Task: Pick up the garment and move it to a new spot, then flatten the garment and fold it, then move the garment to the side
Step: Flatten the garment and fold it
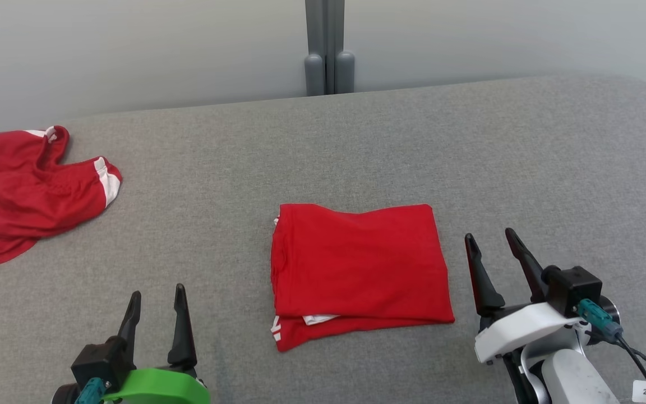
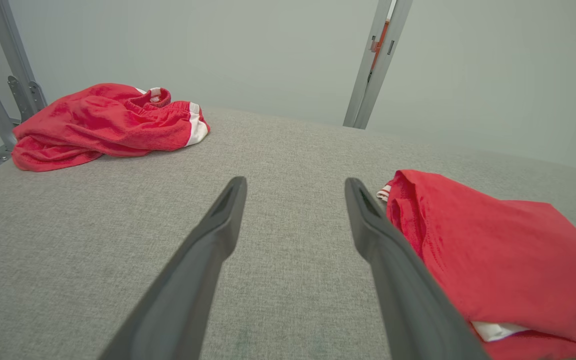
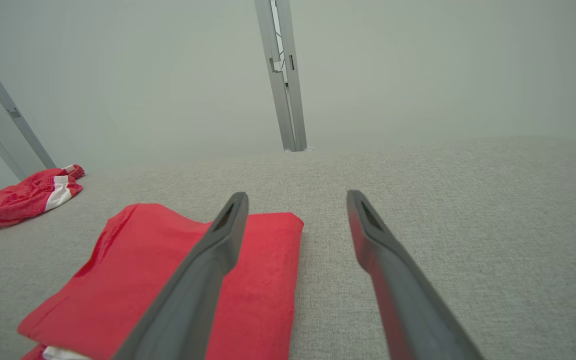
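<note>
From the head view, the folded red garment (image 1: 359, 269) lay flat near the middle of the grey padded surface (image 1: 356, 140), a white edge peeking from its lower left corner. The left gripper (image 1: 158, 290) sat at the lower left on a green mount (image 1: 155, 387), fingers apart and empty, clear of the cloth. The right gripper (image 1: 490, 233) stood just beside the garment's right edge without touching it, fingers likewise spread on nothing; its white housing (image 1: 519, 331), teal connector (image 1: 595, 314) and a small paper tag (image 1: 645, 391) were plain here. A second, crumpled red garment (image 1: 20, 191) with white stripes lay at the far left edge, well apart from the folded one. A grey post (image 1: 328, 45) rose behind the surface.

The left wrist view looked low across the fabric between its two spread fingers. It added the thickness of the fold: stacked layers with a white strip (image 2: 498, 330) between them, to the right of the right-hand finger. An orange sliver (image 2: 382, 35) showed inside the post.

The right wrist view put the folded garment at its lower left, the left-hand finger crossing in front of it; whether the finger touched the cloth could not be told.
</note>
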